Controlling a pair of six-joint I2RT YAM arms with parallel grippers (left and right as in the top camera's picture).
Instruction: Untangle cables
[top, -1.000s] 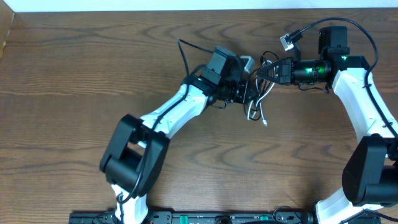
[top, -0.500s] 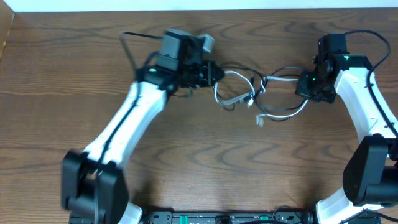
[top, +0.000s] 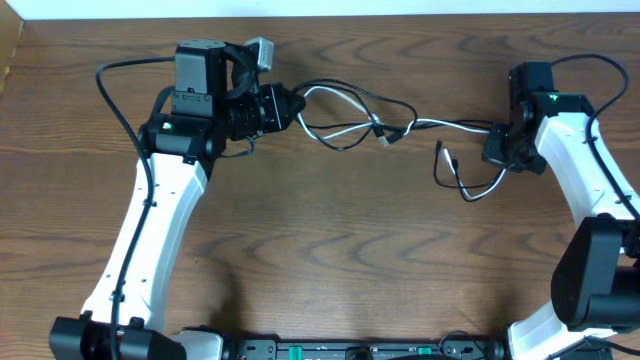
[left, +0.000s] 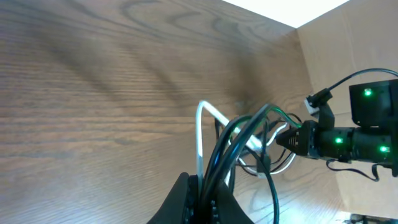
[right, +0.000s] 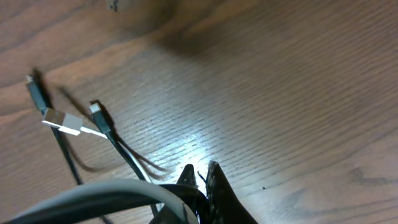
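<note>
Overhead, the cables (top: 455, 125) are seen strung between the left gripper (top: 298, 105) and right gripper (top: 493, 140), both clamped on them. Their plug ends (right: 99, 112) are shown more clearly from the right wrist.

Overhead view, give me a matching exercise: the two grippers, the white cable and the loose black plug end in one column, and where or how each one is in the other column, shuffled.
1 left gripper
2 right gripper
3 white cable
4 black plug end

A free, held by nothing
B clamped shut, far right
C strung between both grippers
D clamped shut, upper left

Pairs: 1-D, 2-B, 3-C, 4-A
</note>
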